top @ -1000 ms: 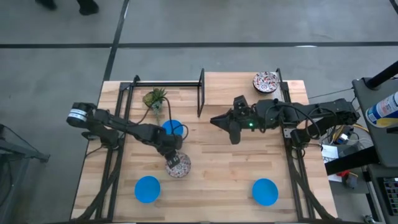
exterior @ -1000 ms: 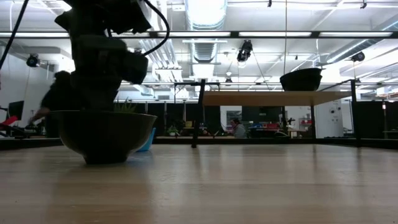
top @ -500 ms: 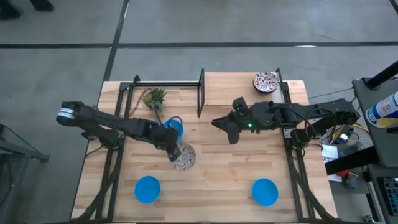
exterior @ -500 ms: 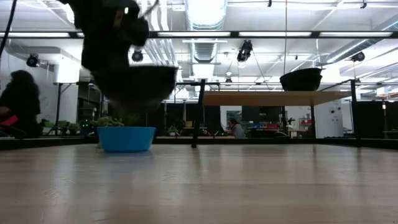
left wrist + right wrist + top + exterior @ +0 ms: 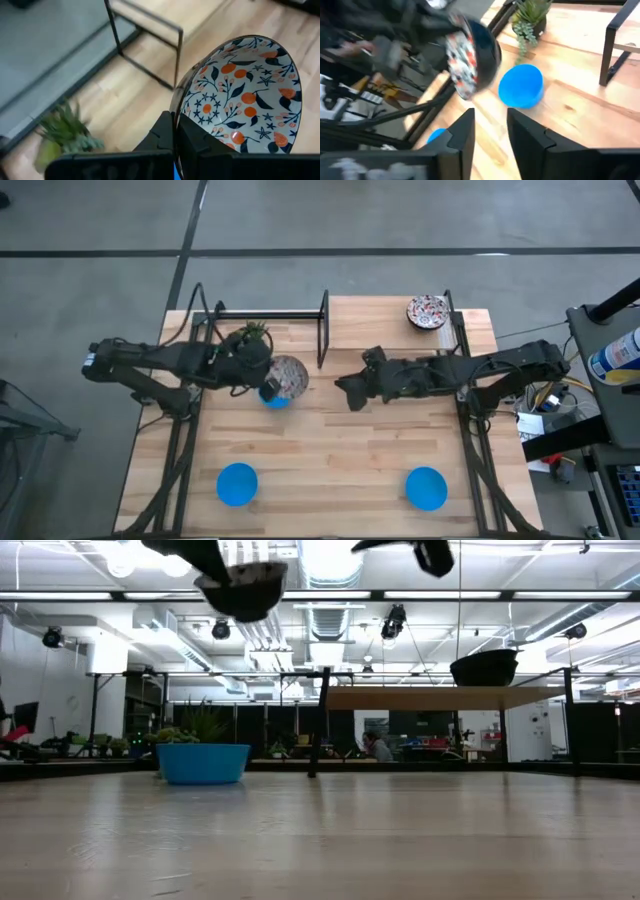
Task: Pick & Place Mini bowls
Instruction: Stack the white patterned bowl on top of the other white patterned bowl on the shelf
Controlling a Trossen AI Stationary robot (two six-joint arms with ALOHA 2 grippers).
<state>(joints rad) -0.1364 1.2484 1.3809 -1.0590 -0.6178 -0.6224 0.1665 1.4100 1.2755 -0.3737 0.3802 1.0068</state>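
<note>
Nearest on the bench (image 5: 330,470) sit two plain blue bowls, one at seven o'clock (image 5: 237,483) and one at five o'clock (image 5: 426,487). Farther in, around ten o'clock, the left claw (image 5: 268,378) is clamped on the rim of a floral bowl (image 5: 288,375), holding it tilted in the air above a third blue bowl (image 5: 273,397), beside a small green plant (image 5: 250,336). The right claw (image 5: 350,390) hangs near the centre with its fingers apart, gripping nothing. Another floral bowl (image 5: 427,311) rests at the far edge, about one o'clock.
</note>
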